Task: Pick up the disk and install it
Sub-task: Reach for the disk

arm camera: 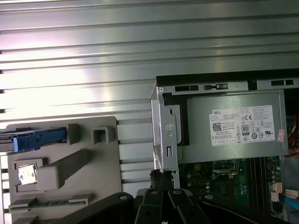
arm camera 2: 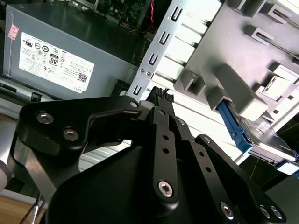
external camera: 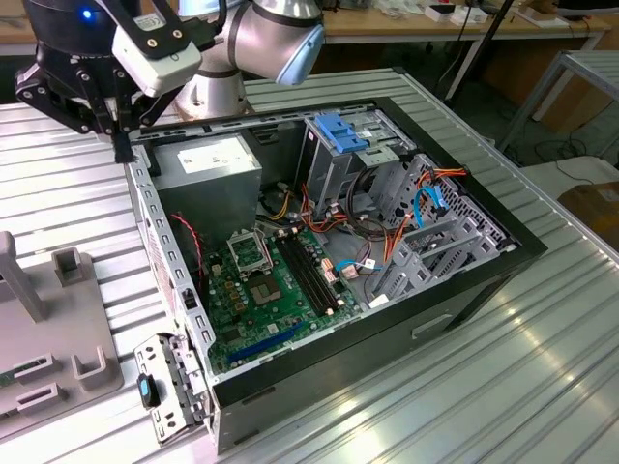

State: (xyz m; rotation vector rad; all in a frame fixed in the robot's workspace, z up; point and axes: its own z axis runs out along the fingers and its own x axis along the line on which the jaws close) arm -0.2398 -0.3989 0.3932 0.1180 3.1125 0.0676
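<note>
Exterior view: the claw (external camera: pixel 120 145) hangs above the computer case's (external camera: pixel 455 309) far corner, at the exterior view's left. Second wrist view: the claw (arm camera 2: pixel 161 94) is pinched narrow and empty, and the disk (arm camera 2: pixel 254 137) rests on the grey fixture (arm camera 2: pixel 233 88). First wrist view: the disk's (arm camera: pixel 39 138) long axis follows the tabletop (arm camera: pixel 93 70) ribs, with the blue end toward the case.

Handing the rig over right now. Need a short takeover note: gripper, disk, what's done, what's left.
The gripper: fingers shut, holding nothing. It hangs over the corner of the open computer case, by the power supply.
The disk: lies at the edge of the grey fixture tray beside the case, apart from the gripper.
Done: nothing that shows; the disk is not picked up.
Left: both the pick-up and the install.
</note>
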